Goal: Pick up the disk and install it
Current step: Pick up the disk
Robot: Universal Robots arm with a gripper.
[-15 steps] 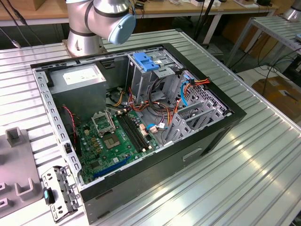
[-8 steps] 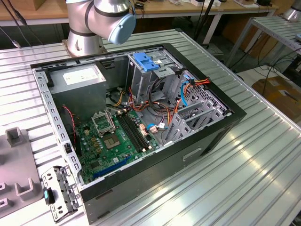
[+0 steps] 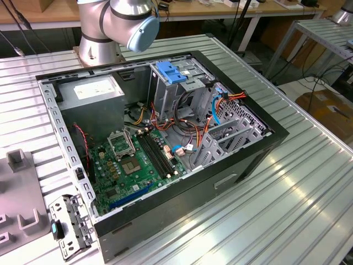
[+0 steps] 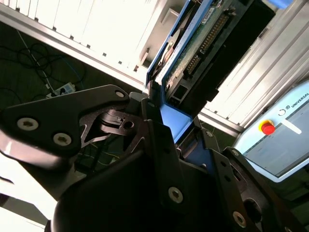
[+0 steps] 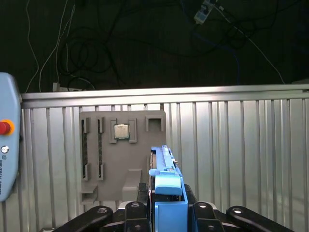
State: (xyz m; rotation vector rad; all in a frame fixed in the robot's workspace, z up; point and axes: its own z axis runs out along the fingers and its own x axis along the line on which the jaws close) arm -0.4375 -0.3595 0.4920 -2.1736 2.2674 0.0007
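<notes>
Between the black fingers of the gripper point(image 5: 167, 200) in the first wrist view sits the disk point(image 5: 166, 174), seen edge-on: a bright blue plastic carrier framing a dark drive. The gripper is clamped on it, one finger against each flank of the carrier. The disk is held above the ribbed metal desk point(image 5: 241, 145). On the desk beyond it lies a grey holder tray point(image 5: 96, 169) with a square processor chip point(image 5: 120, 131) seated in one recess. A pale blue teach pendant point(image 5: 7, 159) with a red button point(image 5: 4, 127) lies beside the tray.

In the second wrist view the disk's green circuit board point(image 4: 193, 53) faces the camera (a row of connector pins runs along it).

In the exterior view an open computer case point(image 3: 265, 149) lies on its side on the desk. Inside are a green motherboard point(image 3: 138, 160), a grey power supply point(image 3: 91, 94) with a white label, and a metal drive cage point(image 3: 165, 99) topped by a light blue ridged latch point(image 3: 171, 72). Orange, red and blue cables point(image 3: 220, 102) run beside the cage. The robot arm point(image 3: 118, 22), silver with a blue cap, stands behind the case.
</notes>
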